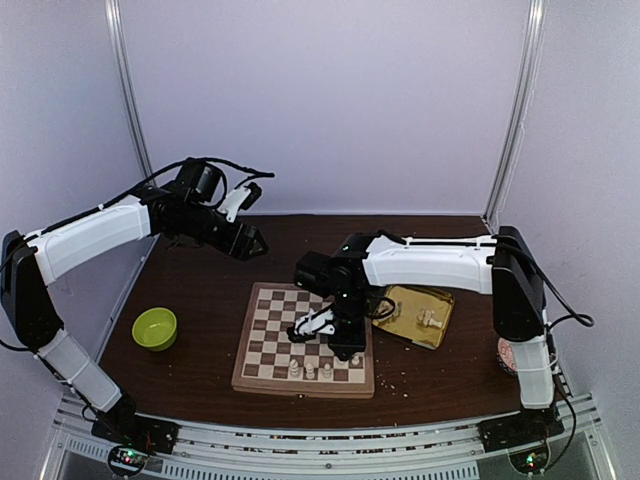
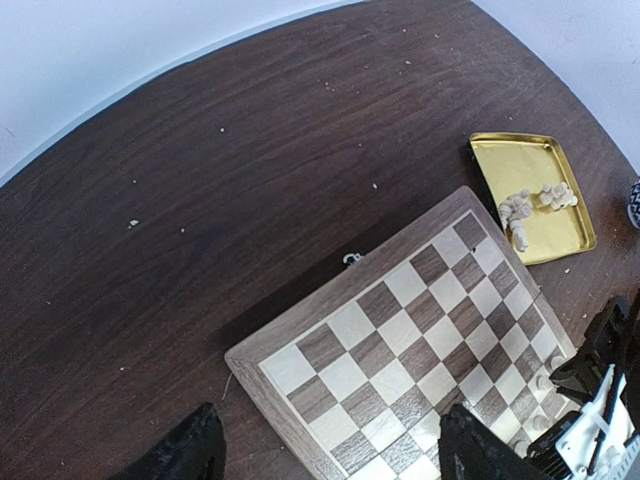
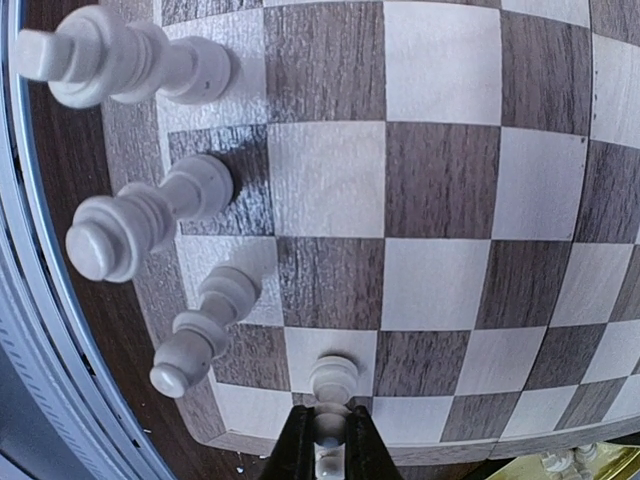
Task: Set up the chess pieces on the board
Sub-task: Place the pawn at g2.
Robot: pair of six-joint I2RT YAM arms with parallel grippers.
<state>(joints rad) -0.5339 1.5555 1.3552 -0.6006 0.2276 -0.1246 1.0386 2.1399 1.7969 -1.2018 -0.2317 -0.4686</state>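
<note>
Cream-white chess piece pinched in the right pincer at the board edge, left pincer spread wide

Dark brown wooden table. A checkered board lies flat near the front edge, about centre and slightly askew. A gold tray lies just beside the board's far right corner, touching the board's edge. A green bowl stands well to the left of the board. Pale crumbs are scattered over the tabletop.
</note>
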